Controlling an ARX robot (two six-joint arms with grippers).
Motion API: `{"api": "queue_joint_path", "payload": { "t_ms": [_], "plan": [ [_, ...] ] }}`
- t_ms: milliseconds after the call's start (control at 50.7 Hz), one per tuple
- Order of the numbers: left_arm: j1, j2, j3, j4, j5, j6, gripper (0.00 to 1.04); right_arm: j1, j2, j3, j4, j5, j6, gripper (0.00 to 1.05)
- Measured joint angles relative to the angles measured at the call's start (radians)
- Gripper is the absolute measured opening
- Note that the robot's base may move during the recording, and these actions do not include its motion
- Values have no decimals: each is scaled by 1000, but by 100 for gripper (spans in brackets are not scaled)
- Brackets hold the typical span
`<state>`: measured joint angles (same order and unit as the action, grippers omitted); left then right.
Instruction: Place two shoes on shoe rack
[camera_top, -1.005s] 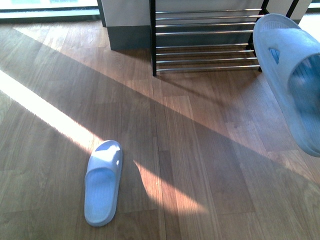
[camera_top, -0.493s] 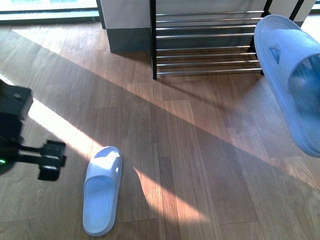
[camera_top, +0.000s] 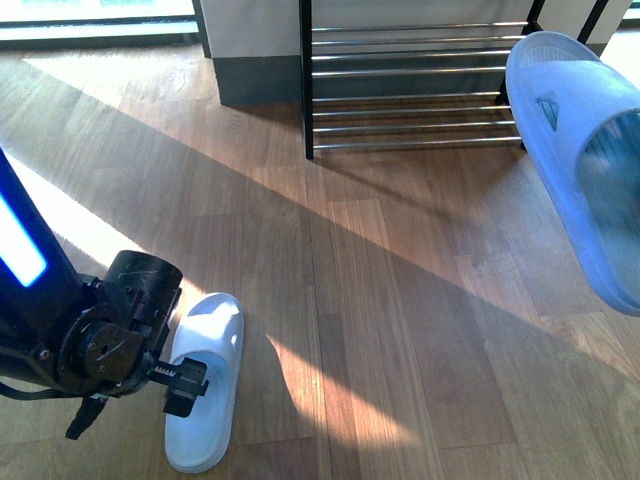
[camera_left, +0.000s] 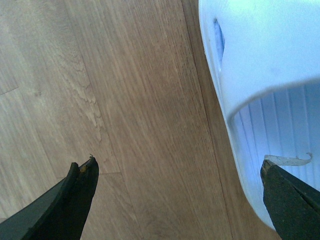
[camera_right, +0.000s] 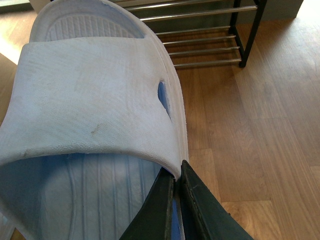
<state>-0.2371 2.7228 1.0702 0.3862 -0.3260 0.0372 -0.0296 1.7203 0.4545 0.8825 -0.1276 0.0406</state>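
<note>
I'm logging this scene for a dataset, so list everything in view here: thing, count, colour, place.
Pale blue rubber slide sandal on the floor: one, pale blue, near left, sole down.
Pale blue rubber slide sandal in the air: one, pale blue, right side, held up.
Black-framed shoe rack with silver rods: one, black and silver, far centre.
Wooden plank floor: one, brown, sunlit stripes.
Grey wall base: one, grey, left of the rack.
Left pincer: black, open, straddling the floor sandal's side.
Right pincer: black, shut on the raised sandal's strap edge.
</note>
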Motion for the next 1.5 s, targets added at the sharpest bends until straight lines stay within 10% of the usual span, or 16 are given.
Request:
{"api": "queue_joint_path", "payload": {
  "t_ms": [355,887,1498],
  "plan": [
    [44,178,222,-27,55,31,95,0,0,0,0,0,0,1],
    [27,223,297,-61,117,-5,2,0,0,0,0,0,0,1],
    [56,-337,-145,155,129,-264,2,0,0,0,0,0,0,1]
  ]
}}
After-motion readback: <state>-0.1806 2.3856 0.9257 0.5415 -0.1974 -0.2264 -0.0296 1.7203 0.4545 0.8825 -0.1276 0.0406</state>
